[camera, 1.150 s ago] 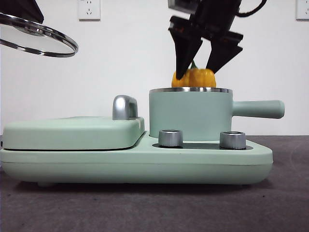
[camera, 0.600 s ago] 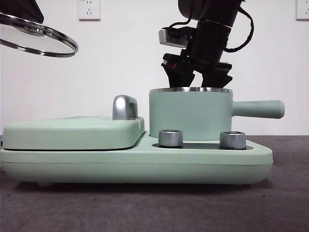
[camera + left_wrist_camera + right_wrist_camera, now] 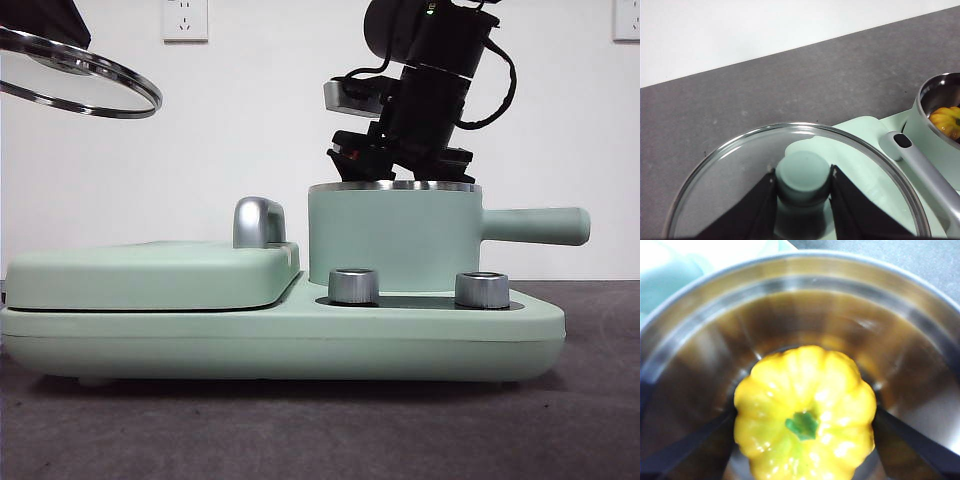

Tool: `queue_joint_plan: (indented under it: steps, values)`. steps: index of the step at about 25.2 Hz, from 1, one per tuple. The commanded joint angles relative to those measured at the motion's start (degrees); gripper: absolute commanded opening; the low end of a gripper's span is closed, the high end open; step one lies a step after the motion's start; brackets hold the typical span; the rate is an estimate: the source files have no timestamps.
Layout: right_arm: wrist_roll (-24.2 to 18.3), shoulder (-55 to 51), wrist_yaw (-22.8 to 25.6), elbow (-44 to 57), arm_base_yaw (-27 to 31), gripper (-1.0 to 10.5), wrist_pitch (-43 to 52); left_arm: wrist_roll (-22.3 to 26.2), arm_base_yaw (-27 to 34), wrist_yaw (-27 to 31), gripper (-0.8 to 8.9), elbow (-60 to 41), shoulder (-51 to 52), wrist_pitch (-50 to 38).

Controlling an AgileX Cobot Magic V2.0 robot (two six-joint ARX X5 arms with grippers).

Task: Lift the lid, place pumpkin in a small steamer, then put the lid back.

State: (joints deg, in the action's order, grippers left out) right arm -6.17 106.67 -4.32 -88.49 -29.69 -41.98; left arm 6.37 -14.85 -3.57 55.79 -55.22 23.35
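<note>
Your right hand (image 3: 805,450) is down inside the small mint-green steamer pot with the steel rim and long straight side handle (image 3: 395,240), with the glossy yellow-orange ribbed toy pumpkin with the green stem (image 3: 805,412) between its two black jaws. The jaws sit right at the pumpkin's sides, but you can't tell from the wrist view whether they actually grip it or stand just off it. The pumpkin is deep in the pot near the shiny steel bottom, and in the front view it's completely hidden behind the pot wall.

Your left hand (image 3: 802,200) is clamped on the small mint-green knob of the round clear glass lid with the steel rim (image 3: 80,85), holding it tilted in the air, up high and well off to the side of the pot.

The pot stands on the wide flat mint-green appliance base (image 3: 280,335) behind two steel knobs (image 3: 353,285), next to the flat grill cover (image 3: 150,275), all on the dark grey worktop (image 3: 320,430).
</note>
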Motion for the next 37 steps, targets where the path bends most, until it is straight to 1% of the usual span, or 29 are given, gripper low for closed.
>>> queue_joint_plan:
  steps: [1,5,9,11,14,19,21,25,29,31,37]
  values:
    - [-0.5,1.5,-0.2,-1.6,-0.5,4.7,-0.4,0.0,-0.1,-0.2,0.10,0.9,-0.2,-1.9]
    - [-0.7,0.9,-0.2,-4.0,-0.5,4.7,-2.8,0.0,-0.1,-0.3,0.10,0.9,-0.2,-1.6]
    - [1.0,-4.3,-0.2,-4.8,-0.7,4.5,-4.5,0.0,-0.1,-0.2,0.10,0.9,-0.2,-0.2]
    - [1.0,-7.5,-0.2,-3.5,-0.7,4.0,-3.4,0.0,-0.1,-0.2,0.10,0.9,-0.2,0.5]
    - [1.3,-14.2,-0.1,3.6,-0.7,3.9,1.4,0.0,-0.1,-0.2,0.10,0.9,-0.2,0.9]
    - [4.3,-29.5,-0.1,22.2,-0.7,3.9,12.2,0.0,-0.1,-0.3,0.10,0.9,-0.2,0.9]
    - [6.1,-36.3,1.2,28.7,-0.7,3.9,14.5,0.0,-0.1,-0.6,0.10,0.9,-0.2,1.1]
    - [7.5,-46.8,5.0,36.6,-0.7,3.9,14.5,0.0,-0.6,-4.5,0.10,0.9,-0.2,1.1]
    - [7.9,-55.4,8.7,41.8,-0.4,3.9,13.2,0.0,-1.8,-5.1,0.10,0.9,-0.3,1.0]
    - [7.9,-59.3,10.5,43.5,-0.4,3.8,11.4,0.0,-2.4,-5.1,0.10,0.9,-0.3,1.0]
    - [8.9,-69.0,13.1,45.8,-0.4,3.8,3.7,0.0,-4.9,-6.7,0.10,0.9,-0.6,0.2]
